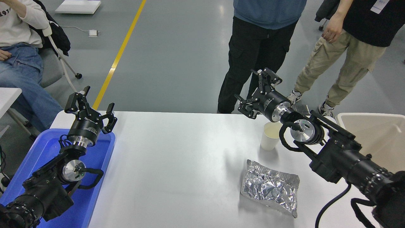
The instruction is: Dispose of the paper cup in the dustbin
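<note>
A: In our head view, where does the paper cup (271,135) sit from our right gripper (258,92)?

B: It stands upright on the white worktop (177,164), below and just behind the jaws, on our near side of them, close under the wrist. The jaws are spread and hold nothing; they hang above the worktop's far edge, past the cup.

A: And its long axis?

B: Vertical, mouth up. We judge that the jaws must draw back and drop to close around its wall.

A: Which arm is nearer?

B: The right, by far. Our left gripper (90,107) is parked well apart over the blue tray (95,190), jaws spread too.

A: How does the cup look?

B: Small, plain white, tapered, cream inside, seemingly empty. The beige dustbin (370,117) lies to the right of the jaws, off the worktop's edge.
</note>
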`<state>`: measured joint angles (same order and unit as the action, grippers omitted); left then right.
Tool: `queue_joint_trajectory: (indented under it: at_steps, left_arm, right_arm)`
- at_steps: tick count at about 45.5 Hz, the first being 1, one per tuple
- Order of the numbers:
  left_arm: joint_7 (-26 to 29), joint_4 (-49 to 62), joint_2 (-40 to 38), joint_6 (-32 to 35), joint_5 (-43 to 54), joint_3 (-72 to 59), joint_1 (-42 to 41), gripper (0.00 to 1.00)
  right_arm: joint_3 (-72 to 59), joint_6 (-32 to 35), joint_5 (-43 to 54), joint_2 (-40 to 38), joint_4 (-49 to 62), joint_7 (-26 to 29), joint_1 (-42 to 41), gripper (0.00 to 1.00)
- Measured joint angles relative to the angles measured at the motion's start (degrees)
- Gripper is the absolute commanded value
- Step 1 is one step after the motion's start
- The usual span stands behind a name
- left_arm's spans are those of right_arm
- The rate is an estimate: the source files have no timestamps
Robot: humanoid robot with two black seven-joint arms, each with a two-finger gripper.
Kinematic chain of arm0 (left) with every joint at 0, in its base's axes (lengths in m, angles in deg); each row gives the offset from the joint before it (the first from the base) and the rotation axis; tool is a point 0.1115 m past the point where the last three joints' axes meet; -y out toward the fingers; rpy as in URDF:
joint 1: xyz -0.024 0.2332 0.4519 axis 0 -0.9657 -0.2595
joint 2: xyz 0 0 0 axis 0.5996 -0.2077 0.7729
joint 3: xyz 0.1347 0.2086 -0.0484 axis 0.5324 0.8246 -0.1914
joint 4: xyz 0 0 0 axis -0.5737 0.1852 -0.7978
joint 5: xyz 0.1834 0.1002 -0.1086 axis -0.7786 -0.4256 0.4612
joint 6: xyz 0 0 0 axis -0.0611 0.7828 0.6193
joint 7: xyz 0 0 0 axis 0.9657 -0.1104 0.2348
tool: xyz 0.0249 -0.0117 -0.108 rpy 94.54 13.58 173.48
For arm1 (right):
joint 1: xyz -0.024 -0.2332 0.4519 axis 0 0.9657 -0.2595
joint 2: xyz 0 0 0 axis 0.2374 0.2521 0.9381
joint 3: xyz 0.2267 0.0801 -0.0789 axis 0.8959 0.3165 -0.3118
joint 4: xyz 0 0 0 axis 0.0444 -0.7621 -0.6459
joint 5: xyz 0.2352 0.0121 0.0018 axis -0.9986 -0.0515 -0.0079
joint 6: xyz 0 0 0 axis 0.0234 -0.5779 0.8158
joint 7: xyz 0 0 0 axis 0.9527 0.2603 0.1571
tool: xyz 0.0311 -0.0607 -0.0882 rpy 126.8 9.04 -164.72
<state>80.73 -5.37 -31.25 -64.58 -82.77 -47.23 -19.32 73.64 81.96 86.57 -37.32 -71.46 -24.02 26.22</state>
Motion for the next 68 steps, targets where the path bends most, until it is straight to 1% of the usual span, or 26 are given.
queue_joint_trajectory:
  at_steps: [9, 15, 21, 26, 36, 42, 53, 68]
  left_arm:
    - [0.0, 0.0, 0.1, 0.0, 0.0, 0.0, 0.0, 1.00]
    - [0.0, 0.0, 0.1, 0.0, 0.0, 0.0, -0.1, 1.00]
    - [0.0, 0.0, 0.1, 0.0, 0.0, 0.0, -0.1, 1.00]
    - [0.0, 0.0, 0.1, 0.0, 0.0, 0.0, -0.1, 1.00]
    - [0.0, 0.0, 0.1, 0.0, 0.0, 0.0, -0.1, 1.00]
    - [0.0, 0.0, 0.1, 0.0, 0.0, 0.0, -0.1, 1.00]
    - [0.0, 0.0, 0.1, 0.0, 0.0, 0.0, -0.1, 1.00]
    - [0.0, 0.0, 0.1, 0.0, 0.0, 0.0, -0.1, 1.00]
  right_arm:
    - [-3.4, 1.4, 4.3, -7.4, -5.2, 0.1, -0.6, 1.00]
    - [-5.5, 3.8, 9.4, -11.4, -7.1, 0.1, -0.8, 1.00]
    - [-7.1, 5.8, 16.9, -14.1, -8.1, 0.0, -0.9, 1.00]
    - [-8.1, 7.0, 25.6, -15.6, -8.5, -0.1, -1.1, 1.00]
    - [-11.7, 7.9, 40.8, -16.9, -8.5, -0.2, -2.8, 1.00]
    - [-14.8, 8.0, 46.4, -17.2, -8.4, -0.3, -4.4, 1.00]
    - [-19.7, 7.8, 54.7, -17.4, -6.8, -0.4, -6.7, 1.00]
    - [-25.1, 6.6, 61.3, -16.8, -3.8, -0.6, -7.6, 1.00]
